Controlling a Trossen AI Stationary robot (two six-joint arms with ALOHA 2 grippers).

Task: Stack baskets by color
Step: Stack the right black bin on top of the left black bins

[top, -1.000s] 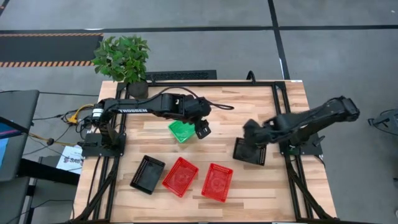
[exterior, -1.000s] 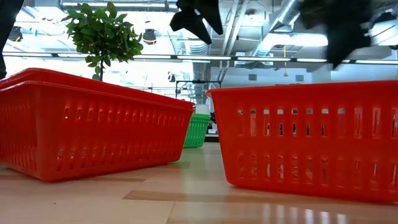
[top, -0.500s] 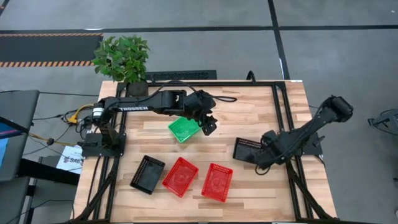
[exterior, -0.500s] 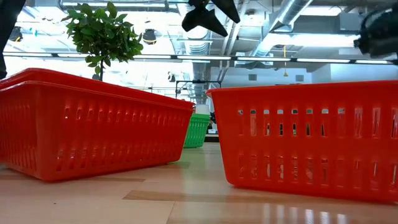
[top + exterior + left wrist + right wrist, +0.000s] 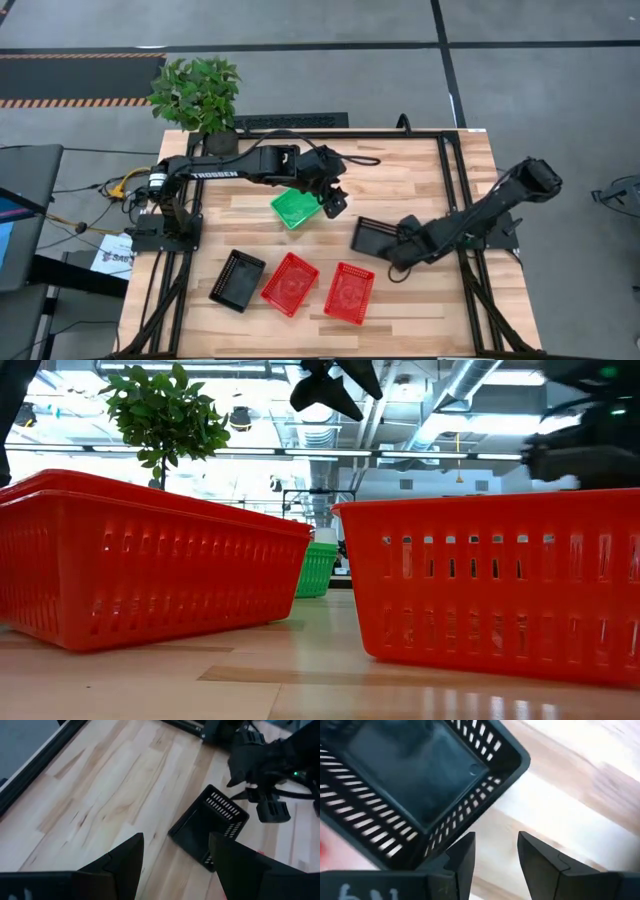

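A black basket lies on the table right of centre, also seen in the left wrist view. My right gripper hangs open just over the table at this basket's right side, one finger beside its short wall. My left gripper is open, high above the right end of a green basket, which rests on the table. A second black basket and two red baskets stand in a row near the front edge. My right gripper has the outer side of one finger next to the black basket's short mesh wall; whether they touch I cannot tell. The fingers point steeply down from above. Between them only bare table shows. The basket sits flat on the table.
A potted plant stands at the far left corner. Black frame rails run along the table's sides. Bare wood lies at the far right and between the green basket and the front row.
My right gripper has come down toward the table and moved toward the near edge. The black basket beside it has slid a little toward the table's left. My left gripper has stayed above the green basket.
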